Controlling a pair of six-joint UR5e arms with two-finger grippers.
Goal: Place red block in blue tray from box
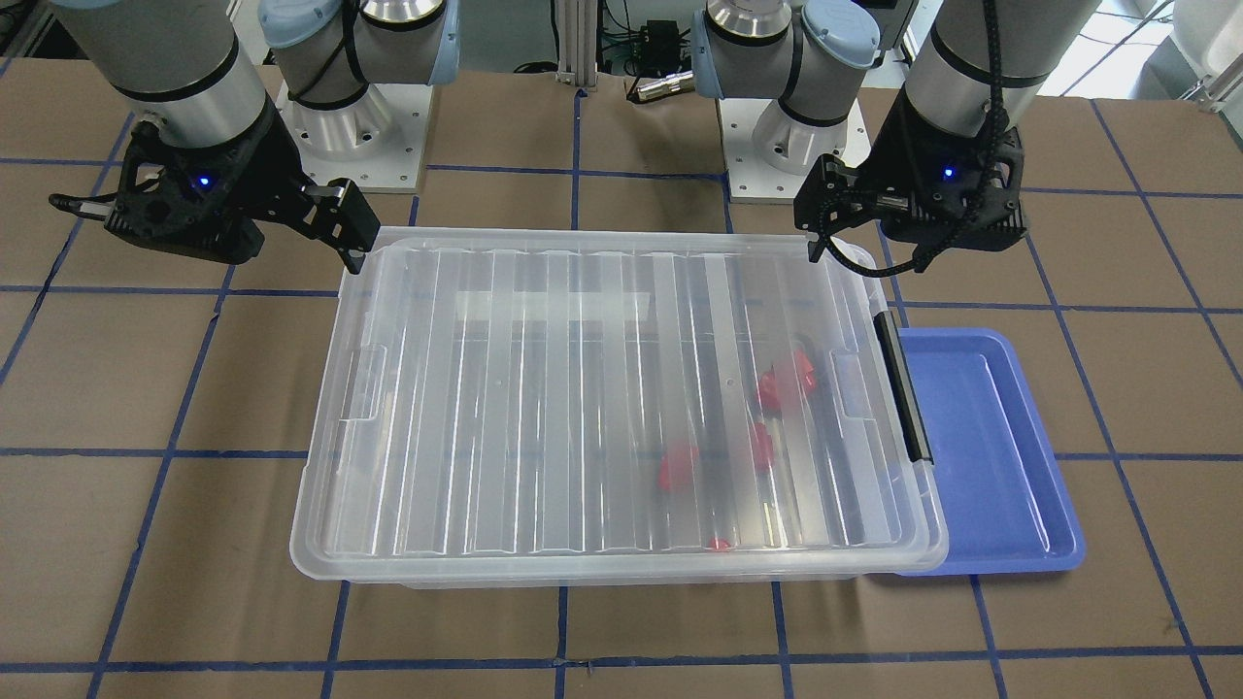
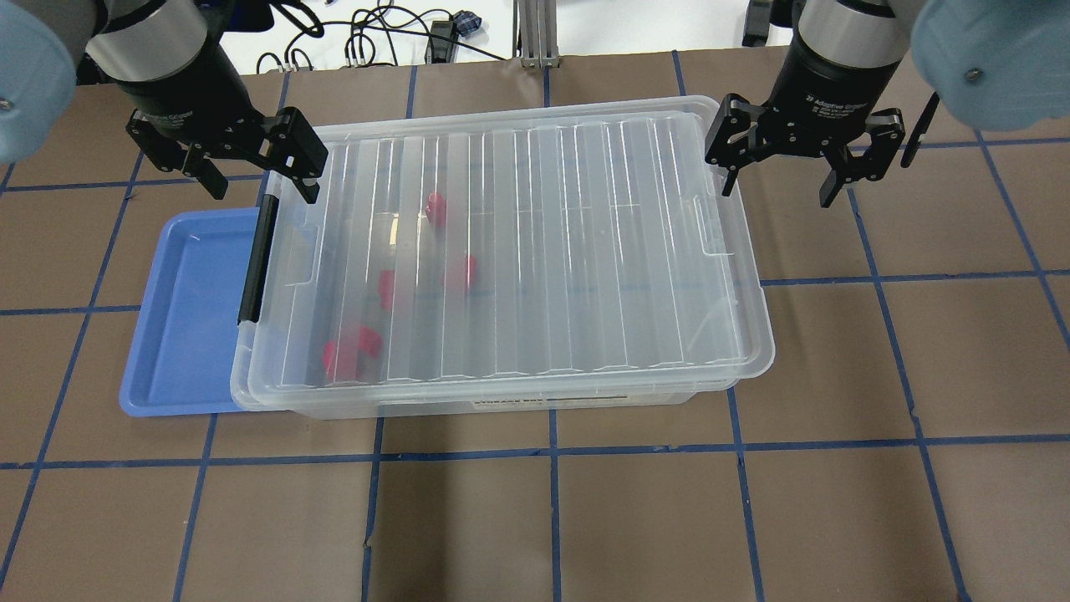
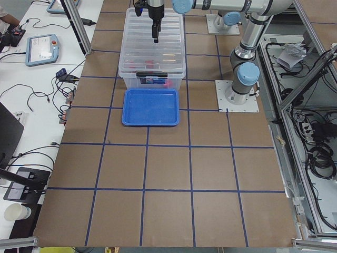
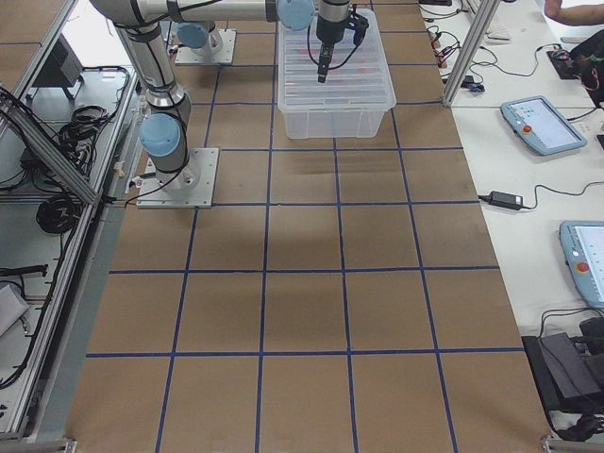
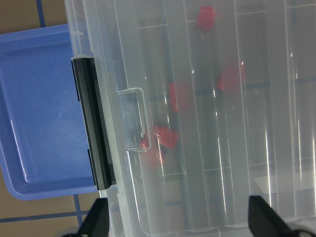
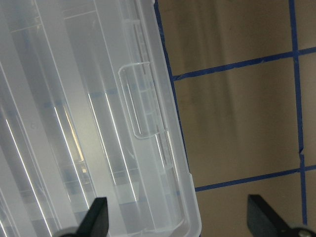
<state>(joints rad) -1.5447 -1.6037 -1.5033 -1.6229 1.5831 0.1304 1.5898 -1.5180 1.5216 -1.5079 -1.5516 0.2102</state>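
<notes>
Zero steps finished, by the look of it. No red block (image 2: 355,347) in the blue tray (image 2: 180,309) yet: at least four of them, blurred through the ribbed lid (image 2: 585,251) of the box (image 2: 543,400), loose on its floor toward the end with the black latch bar (image 2: 255,259), two close together near the robot-side corner, the others scattered apart. Lid on and apparently flat on the rim; impossible to say whether latched. Tray bare, flat on the counter (image 2: 836,376), tight against the latch end of the box, touching or just short of it, hard to tell which. Left hand (image 2: 259,171) spread open, gripping nothing, hovering over the middle of the latch end, one finger above the lid, the other out toward the tray. Right hand (image 2: 777,180) likewise spread and empty, over the middle of the opposite end, one finger at the lid's edge, the other over bare counter. Left to do, then, practically everything: free and lift off the lid, reach in, take one block, carry it over the latch end, set it down in the tray. Probably a two-handed lift of the lid first, judging from one hand at each end.
</notes>
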